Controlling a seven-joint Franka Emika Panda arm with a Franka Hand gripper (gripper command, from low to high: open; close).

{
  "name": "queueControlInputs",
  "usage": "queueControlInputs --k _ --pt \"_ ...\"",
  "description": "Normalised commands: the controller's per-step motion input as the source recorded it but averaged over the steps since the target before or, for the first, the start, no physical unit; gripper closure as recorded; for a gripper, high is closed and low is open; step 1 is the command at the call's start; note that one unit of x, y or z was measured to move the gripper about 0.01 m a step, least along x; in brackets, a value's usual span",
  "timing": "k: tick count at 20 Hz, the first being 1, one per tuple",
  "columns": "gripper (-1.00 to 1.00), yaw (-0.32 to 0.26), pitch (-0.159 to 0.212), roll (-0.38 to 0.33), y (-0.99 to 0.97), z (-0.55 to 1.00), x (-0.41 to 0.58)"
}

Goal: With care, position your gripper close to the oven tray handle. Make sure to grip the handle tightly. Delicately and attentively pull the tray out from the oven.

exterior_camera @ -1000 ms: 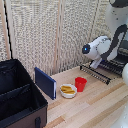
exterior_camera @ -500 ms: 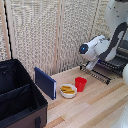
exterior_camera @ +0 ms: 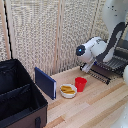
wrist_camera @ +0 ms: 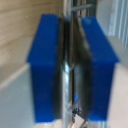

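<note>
In the exterior view my gripper [exterior_camera: 84,66] is at the near end of the dark wire tray [exterior_camera: 107,68], which sticks out of the oven [exterior_camera: 120,54] at the exterior view's right. The oven tray handle [exterior_camera: 95,75] runs along the rack's front edge. In the wrist view my gripper [wrist_camera: 74,65] has its two blue fingertips [wrist_camera: 47,65] pressed together on the thin metal handle bar [wrist_camera: 69,97]. The white arm hides much of the oven.
A red cup [exterior_camera: 80,83] and a white bowl of yellow food [exterior_camera: 67,90] stand on the wooden table [exterior_camera: 95,107] just below the gripper. A blue flat panel [exterior_camera: 45,82] leans by a large black open case [exterior_camera: 20,97]. A slatted wall stands behind.
The arm has moved a little toward the exterior view's left, away from the oven, and the rack has slid out a little with it.
</note>
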Motion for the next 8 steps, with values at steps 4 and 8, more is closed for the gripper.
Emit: queueControlInputs --k 4,8 --pt "-1.0 -0.015 0.026 0.025 -0.02 0.25 0.127" --pt "-1.0 -0.082 0.001 0.005 0.0 0.19 0.03"
